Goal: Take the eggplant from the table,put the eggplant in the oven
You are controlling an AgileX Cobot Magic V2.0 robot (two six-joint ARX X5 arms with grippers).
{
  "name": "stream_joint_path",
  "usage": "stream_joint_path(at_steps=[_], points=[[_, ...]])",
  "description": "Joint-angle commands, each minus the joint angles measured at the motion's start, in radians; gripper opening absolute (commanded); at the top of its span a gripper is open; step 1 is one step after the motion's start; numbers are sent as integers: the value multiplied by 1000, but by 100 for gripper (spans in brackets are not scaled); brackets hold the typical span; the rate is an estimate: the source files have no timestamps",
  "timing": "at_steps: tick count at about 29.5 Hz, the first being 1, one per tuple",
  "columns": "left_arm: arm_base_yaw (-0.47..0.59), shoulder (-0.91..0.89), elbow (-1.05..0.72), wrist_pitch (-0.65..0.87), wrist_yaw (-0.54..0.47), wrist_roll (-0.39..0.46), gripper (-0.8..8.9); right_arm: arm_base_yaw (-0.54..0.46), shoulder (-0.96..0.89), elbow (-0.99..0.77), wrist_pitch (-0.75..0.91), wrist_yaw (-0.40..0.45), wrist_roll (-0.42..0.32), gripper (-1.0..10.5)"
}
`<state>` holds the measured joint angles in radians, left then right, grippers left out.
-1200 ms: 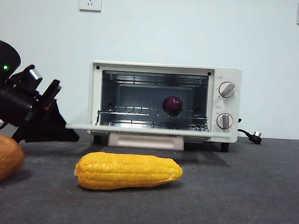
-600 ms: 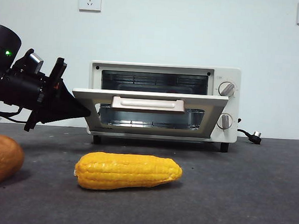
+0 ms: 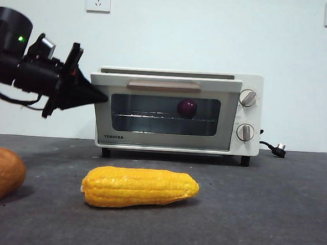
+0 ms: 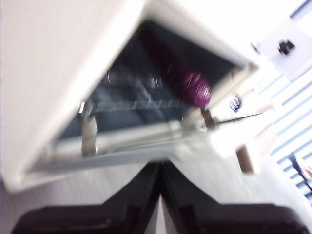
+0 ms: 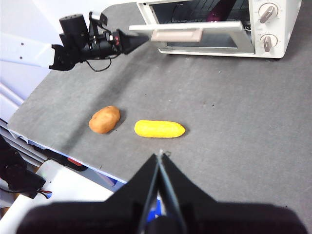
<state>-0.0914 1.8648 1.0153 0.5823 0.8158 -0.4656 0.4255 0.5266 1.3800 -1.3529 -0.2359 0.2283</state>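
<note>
Our left gripper (image 3: 95, 96), jaws closed and empty, has just pushed the oven (image 3: 175, 109) door nearly closed; the eggplant (image 3: 187, 108) sits inside, so we're almost done.

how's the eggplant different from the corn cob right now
The eggplant is dark purple and shows as a small round blob inside the oven, on its rack behind the glass door. The corn cob is yellow, long, lying on its side on the open table. No gripper touches either.
</note>
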Motion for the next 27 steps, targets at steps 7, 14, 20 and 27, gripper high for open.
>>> stream_joint_path(at_steps=[7, 14, 20, 27], points=[[-2, 3, 65, 2, -54, -3, -8, 0, -3, -7, -24, -3, 7, -12], [-9, -11, 75, -51, -10, -2, -7, 0, -3, -7, -24, -3, 3, -12], [-21, -66, 75, -99, 2, 4, -7, 0, -3, -7, -24, -3, 3, -12], [-52, -220, 75, -276, -35, 114, -6, 0, -3, -7, -24, 1, 2, -12]])
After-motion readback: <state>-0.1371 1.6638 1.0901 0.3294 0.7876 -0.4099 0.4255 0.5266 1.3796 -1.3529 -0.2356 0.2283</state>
